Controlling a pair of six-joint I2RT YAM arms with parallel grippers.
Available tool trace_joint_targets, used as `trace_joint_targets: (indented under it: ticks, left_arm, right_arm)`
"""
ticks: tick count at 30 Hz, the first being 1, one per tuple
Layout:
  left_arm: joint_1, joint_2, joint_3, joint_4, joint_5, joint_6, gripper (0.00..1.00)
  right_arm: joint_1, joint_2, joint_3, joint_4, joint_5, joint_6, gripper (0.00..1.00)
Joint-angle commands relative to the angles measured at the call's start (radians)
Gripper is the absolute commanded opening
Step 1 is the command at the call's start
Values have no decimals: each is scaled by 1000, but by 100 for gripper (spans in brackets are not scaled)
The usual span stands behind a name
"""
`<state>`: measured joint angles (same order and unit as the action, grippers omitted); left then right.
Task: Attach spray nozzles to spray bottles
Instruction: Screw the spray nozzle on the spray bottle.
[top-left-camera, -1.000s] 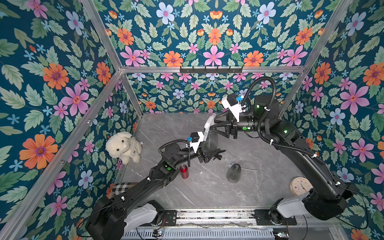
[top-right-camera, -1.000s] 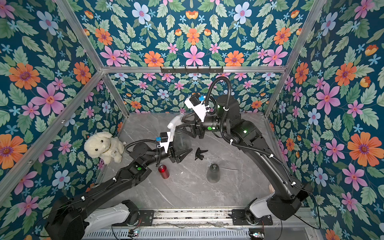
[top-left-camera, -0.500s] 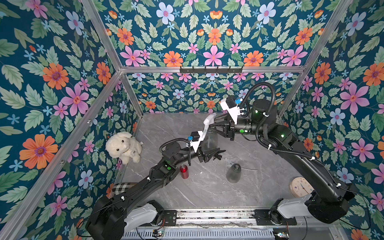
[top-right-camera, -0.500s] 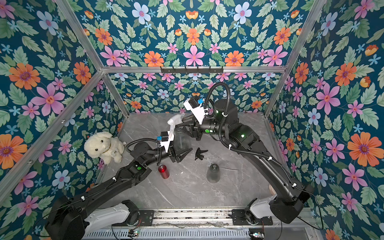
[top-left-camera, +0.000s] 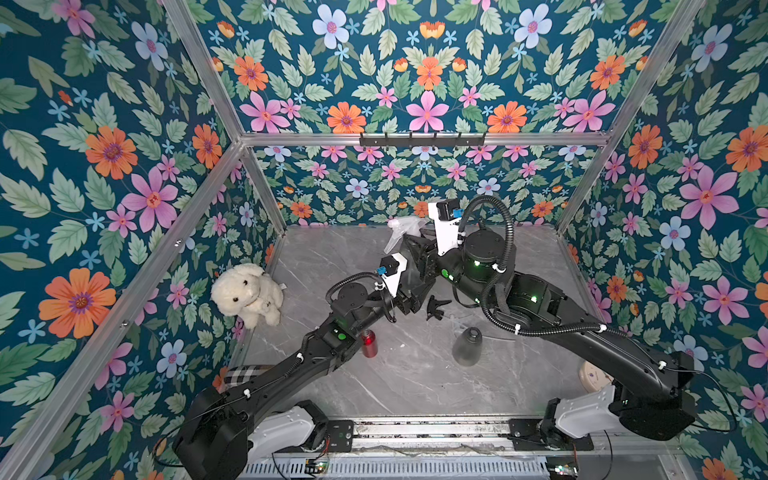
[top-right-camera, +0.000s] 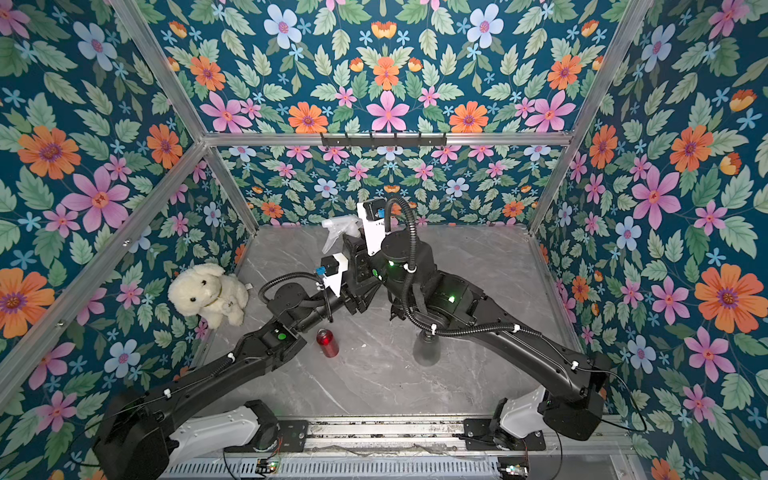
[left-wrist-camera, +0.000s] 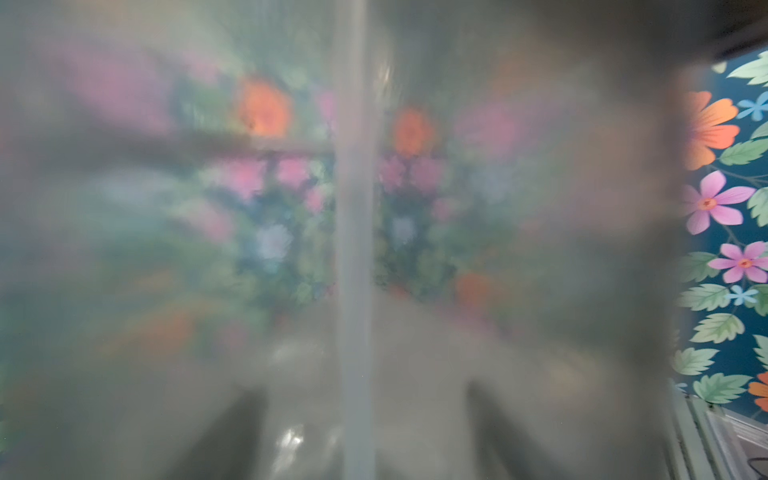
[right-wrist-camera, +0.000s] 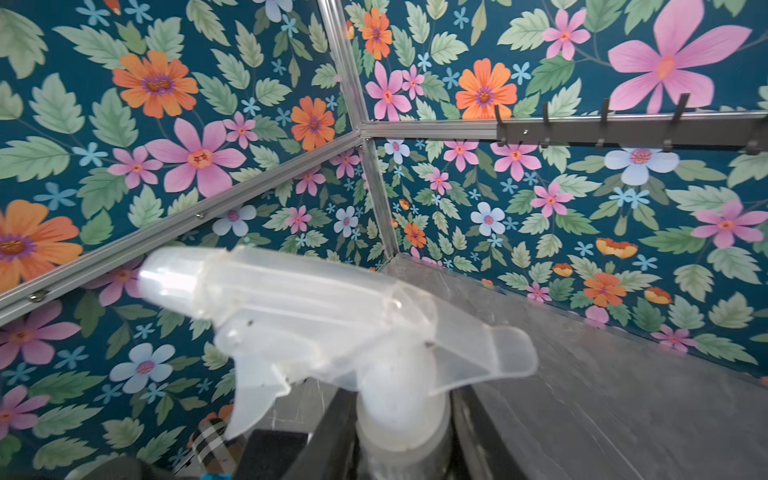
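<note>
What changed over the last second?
Right arm swung toward the left wall, carrying the right gripper and the white nozzle it holds that way. Left gripper kept hold of the grey bottle under the nozzle. Red bottle, second grey bottle and black nozzle stayed put.

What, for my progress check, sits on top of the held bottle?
A whitish nozzle, collar flanked by the right gripper. The neck of the bottle is covered by it.

The right pincer (top-left-camera: 417, 254) apparently grips the whitish nozzle (top-left-camera: 400, 231).
</note>
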<state>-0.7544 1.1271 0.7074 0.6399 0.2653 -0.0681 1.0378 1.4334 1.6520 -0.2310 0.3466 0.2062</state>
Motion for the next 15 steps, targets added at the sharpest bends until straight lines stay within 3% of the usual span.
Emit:
trace_joint_targets:
  ticks: [1,7,11,15]
  left_arm:
    - [-7,-4,10,46,48,68,0]
    - [-6,-9,5,52,69,65,0]
    - [1,-14,1,53,137,61,0]
    - [13,-18,5,52,238,43,0]
  right_arm:
    - [18,-25,-22,-41,-106,-33,44]
    - [-4,-163,-67,-20,-307,-140,57]
    - [-142,-246,-82,-101,-651,-128,60]
    - [-425,-250,-111,-23,-1158,-8,62]
